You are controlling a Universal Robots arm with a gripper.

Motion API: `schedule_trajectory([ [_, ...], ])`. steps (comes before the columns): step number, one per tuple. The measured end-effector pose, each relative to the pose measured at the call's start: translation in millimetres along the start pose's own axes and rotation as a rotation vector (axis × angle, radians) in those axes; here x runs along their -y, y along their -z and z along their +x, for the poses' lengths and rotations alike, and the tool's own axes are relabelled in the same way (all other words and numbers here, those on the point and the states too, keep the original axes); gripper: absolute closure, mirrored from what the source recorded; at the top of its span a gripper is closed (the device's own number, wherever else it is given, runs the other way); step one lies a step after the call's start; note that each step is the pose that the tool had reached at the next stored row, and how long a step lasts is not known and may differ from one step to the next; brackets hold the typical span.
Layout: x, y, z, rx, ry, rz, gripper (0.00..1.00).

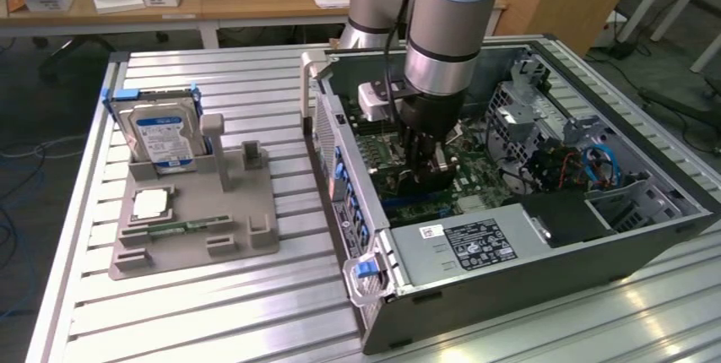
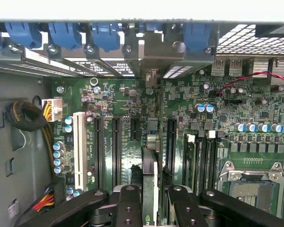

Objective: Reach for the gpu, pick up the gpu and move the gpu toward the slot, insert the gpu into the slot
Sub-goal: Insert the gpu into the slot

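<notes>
My gripper (image 1: pixel 421 165) reaches down inside the open computer case (image 1: pixel 338 152), over the green motherboard (image 2: pixel 128 104). It is shut on the gpu (image 2: pixel 150 156), a thin card seen edge-on between the two black fingers (image 2: pixel 128 205). The card stands upright along a line of the board between two long black expansion slots (image 2: pixel 116 151), and its grey metal bracket (image 2: pixel 154 49) reaches the case's rear wall by the blue latches. The slot under the card is hidden by the card itself. Whether the card's edge sits in the slot, I cannot tell.
A grey fixture (image 1: pixel 192 219) on the slatted table holds a silver hard drive (image 1: pixel 164 131), a processor chip (image 1: pixel 152 203) and a small green memory stick (image 1: pixel 181 228). Inside the case are the power supply (image 1: pixel 474 241), drive cage, cable bundles (image 2: pixel 23 118) and the CPU socket (image 2: pixel 253 182).
</notes>
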State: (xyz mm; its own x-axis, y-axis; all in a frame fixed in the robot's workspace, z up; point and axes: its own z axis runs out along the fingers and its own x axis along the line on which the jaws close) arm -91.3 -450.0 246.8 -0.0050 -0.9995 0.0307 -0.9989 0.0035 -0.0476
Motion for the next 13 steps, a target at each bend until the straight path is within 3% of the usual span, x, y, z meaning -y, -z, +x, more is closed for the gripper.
schedule_trajectory([
  [13, -3.1, -3.4, 0.0, -0.0001, 0.0, 0.0, 0.74],
])
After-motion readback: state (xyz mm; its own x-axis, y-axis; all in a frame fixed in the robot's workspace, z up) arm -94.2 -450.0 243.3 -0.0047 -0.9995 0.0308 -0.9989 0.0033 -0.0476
